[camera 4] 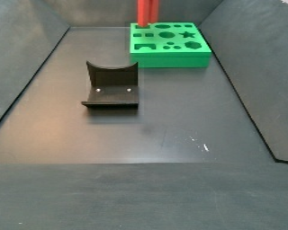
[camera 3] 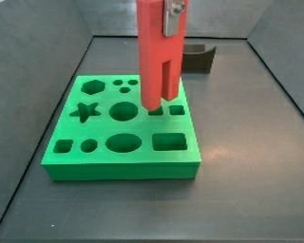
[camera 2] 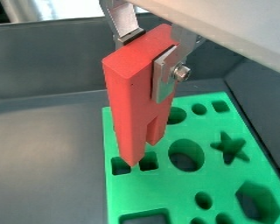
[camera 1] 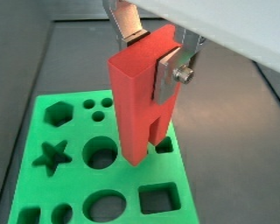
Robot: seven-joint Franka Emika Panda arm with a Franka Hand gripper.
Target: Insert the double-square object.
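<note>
My gripper is shut on the upper end of the double-square object, a tall red bar held upright; both show in both wrist views. Its split lower end hangs over the green board with shaped holes, right at the pair of small square holes. I cannot tell whether the prongs touch the board. In a side view the bar stands over the board, with a finger at the frame's top. In a side view only the bar's lower part shows above the board.
The dark fixture with a curved back stands on the grey floor, apart from the board; it also shows behind the board. Sloping grey walls enclose the floor.
</note>
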